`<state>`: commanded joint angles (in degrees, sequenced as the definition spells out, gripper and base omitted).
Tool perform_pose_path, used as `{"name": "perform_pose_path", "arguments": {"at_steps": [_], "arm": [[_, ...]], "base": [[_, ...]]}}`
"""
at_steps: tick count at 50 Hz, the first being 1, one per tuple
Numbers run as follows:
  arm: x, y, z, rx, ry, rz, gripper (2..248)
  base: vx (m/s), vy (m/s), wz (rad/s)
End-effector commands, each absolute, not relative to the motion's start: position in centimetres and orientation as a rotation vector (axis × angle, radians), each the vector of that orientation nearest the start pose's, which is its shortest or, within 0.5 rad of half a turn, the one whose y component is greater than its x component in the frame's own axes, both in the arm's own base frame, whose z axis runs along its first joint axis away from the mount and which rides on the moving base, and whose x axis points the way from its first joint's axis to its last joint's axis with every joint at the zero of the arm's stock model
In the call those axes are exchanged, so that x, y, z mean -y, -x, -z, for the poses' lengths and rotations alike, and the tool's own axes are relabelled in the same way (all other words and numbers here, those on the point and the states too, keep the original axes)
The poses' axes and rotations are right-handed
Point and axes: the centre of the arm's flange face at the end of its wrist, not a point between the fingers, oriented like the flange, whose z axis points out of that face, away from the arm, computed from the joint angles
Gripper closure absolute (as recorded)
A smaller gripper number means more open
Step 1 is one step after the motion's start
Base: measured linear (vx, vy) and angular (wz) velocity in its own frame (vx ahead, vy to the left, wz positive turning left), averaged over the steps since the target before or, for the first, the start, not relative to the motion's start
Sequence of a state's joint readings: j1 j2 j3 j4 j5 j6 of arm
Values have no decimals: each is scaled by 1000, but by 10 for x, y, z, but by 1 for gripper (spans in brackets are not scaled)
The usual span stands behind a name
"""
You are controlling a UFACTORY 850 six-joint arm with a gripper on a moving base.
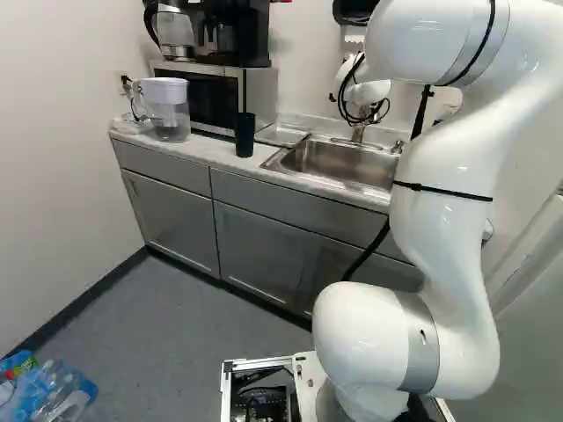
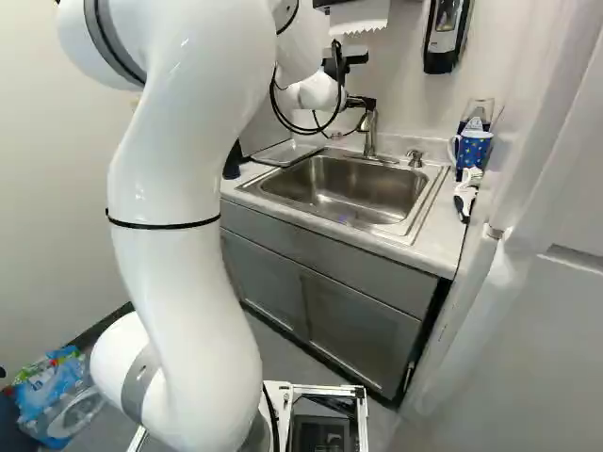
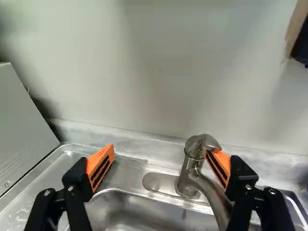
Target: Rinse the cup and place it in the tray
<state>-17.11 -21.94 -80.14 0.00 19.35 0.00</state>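
Standing upright on the counter (image 1: 207, 151), the cup (image 1: 244, 134) was just beside the tray (image 1: 281, 134) and outside it, on the side nearer the microwave (image 1: 259, 86). It lay to the robot's left of the gripper (image 3: 160, 154) and well apart from it, its long axis vertical, so the coming reach would likely turn on a sweep left and down to its side. It looked tall, narrow and dark, with almost straight walls; its inside could not be seen, nor whether it was wet. Past the tray came the sink (image 1: 339, 163), and behind that the tap (image 3: 190, 180). The gripper was spread wide there with nothing gripped; one orange pad (image 3: 220, 166) seemed to rest against the tap's head, the other stood well clear. The step in hand was probably working the water, though whether for starting or ending a rinse could not be told. No flow could be made out. A blue patterned mug (image 2: 474, 149) stood at the far right of the right base view, but the dark cup by the tray seemed the likelier one meant. Being slender, it might tip if nudged high.
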Motion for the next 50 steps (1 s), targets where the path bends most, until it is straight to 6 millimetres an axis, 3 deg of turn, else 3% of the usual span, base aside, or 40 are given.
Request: {"name": "perform_pose_path", "arguments": {"at_steps": [23, 50], "arm": [[197, -646, -609, -384, 2576, 2070, 3], [193, -663, -613, -357, 2508, 2155, 3]], "base": [[0, 0, 0], [0, 0, 0]]}}
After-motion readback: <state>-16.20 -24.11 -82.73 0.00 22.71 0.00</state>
